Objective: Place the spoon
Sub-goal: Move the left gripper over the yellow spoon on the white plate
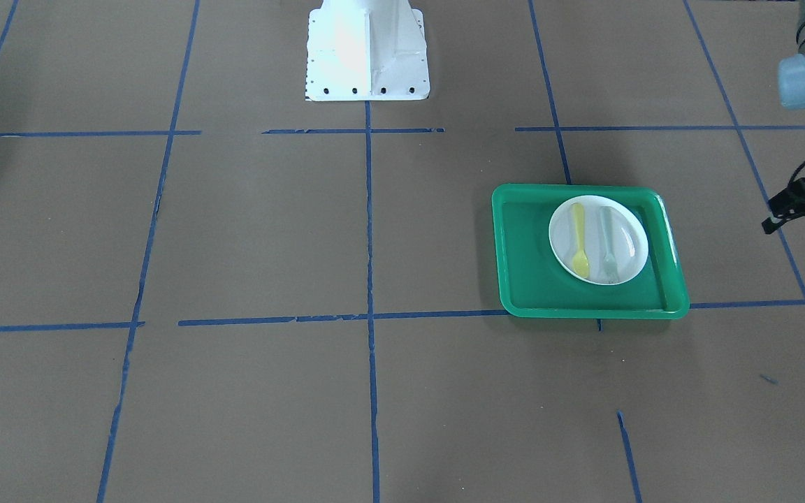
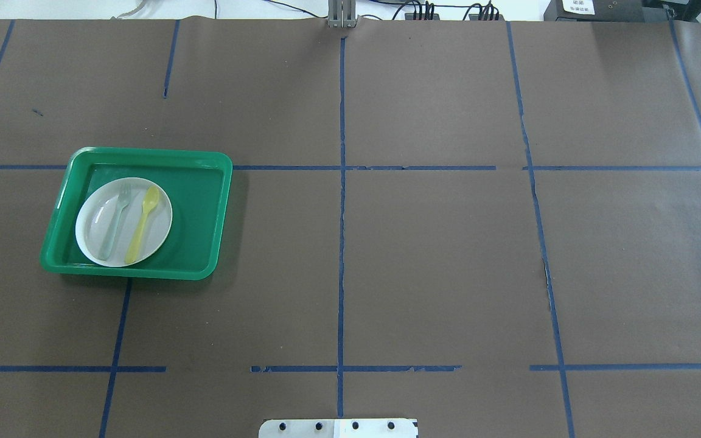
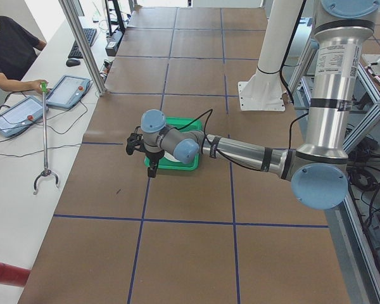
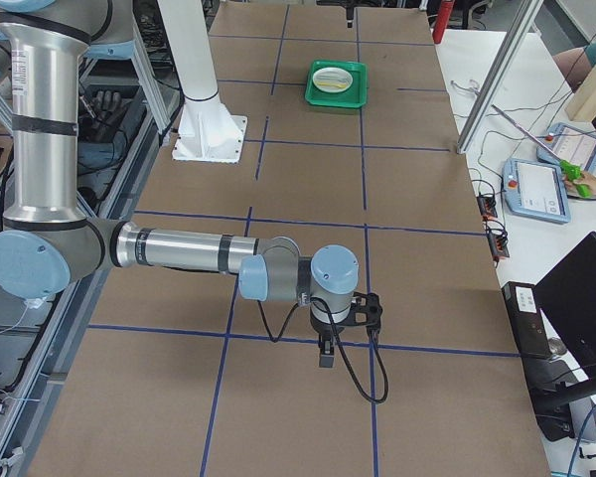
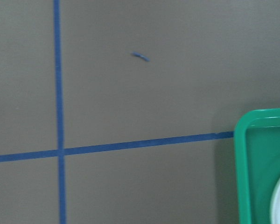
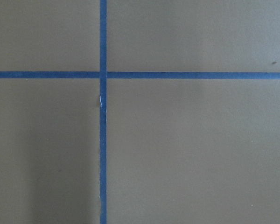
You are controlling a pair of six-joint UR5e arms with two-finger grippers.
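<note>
Now we see the spoon lying on the white plate.
It rests beside the fork, in the green tray on the bench. The left gripper hangs near the tray, spread apart and empty. We cannot tell the state of the right gripper. The label on the near arm is too small to read.

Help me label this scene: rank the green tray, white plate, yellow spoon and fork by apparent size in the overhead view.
1. green tray
2. white plate
3. yellow spoon and grey-green fork: similar length, side by side on the plate, so no ranking between them.
</note>
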